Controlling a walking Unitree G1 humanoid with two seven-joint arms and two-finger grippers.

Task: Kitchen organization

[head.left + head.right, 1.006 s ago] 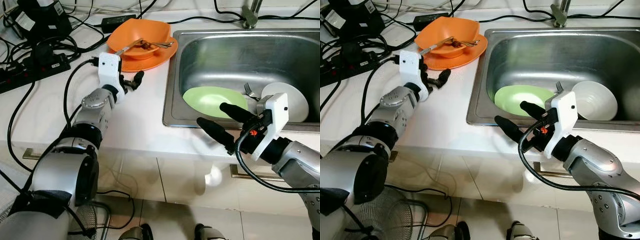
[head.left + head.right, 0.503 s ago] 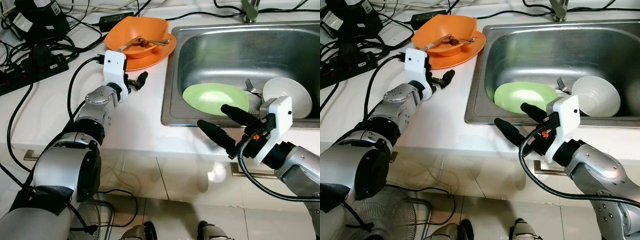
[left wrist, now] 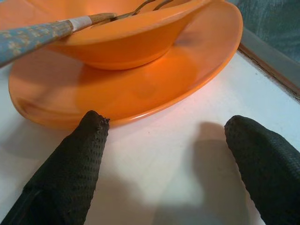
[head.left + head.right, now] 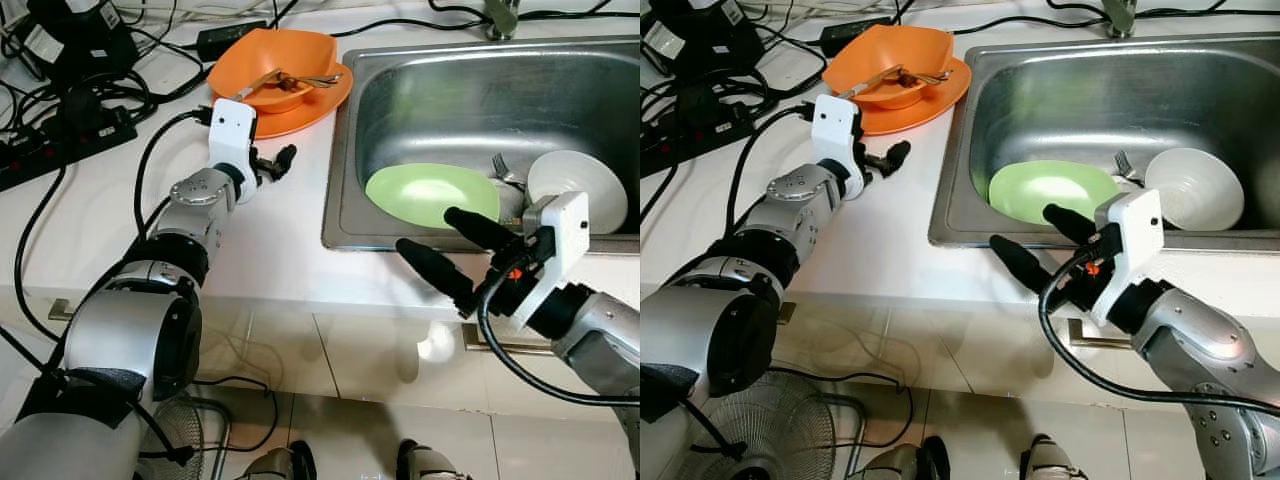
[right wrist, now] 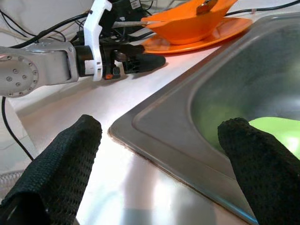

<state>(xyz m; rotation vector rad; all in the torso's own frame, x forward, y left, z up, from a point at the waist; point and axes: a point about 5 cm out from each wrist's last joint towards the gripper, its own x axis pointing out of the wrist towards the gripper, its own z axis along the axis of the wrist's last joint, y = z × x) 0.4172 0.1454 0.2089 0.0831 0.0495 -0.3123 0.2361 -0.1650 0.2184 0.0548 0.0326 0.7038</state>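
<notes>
Left gripper [image 4: 275, 162] sits low over the white counter [image 4: 270, 230], fingers spread wide and holding nothing, tips just short of the rim of the orange plate [image 4: 305, 112]. An orange bowl [image 4: 290, 65] stands on that plate, with a fork [image 4: 318, 80] and a blue-handled utensil [image 3: 35, 33] resting loose in it, the handle sticking out over the bowl's edge. Right gripper [image 4: 450, 250] hovers at the front edge of the sink [image 4: 345, 150], fingers also wide apart and empty; a green plate [image 4: 430, 195], a white bowl [image 4: 585, 190] and another fork [image 4: 500, 178] lie in the basin. Risks, judged from this: the plate rim is thin and lies flat on the counter, so a pinch may slip or just push the stack toward the cables [image 4: 110, 90] behind it. Any tilt on lifting could slide the bowl off the plate or tip the utensils out. The protruding handle is close to the left wrist and could be knocked. Right gripper reaching down could clip the sink's edge.
</notes>
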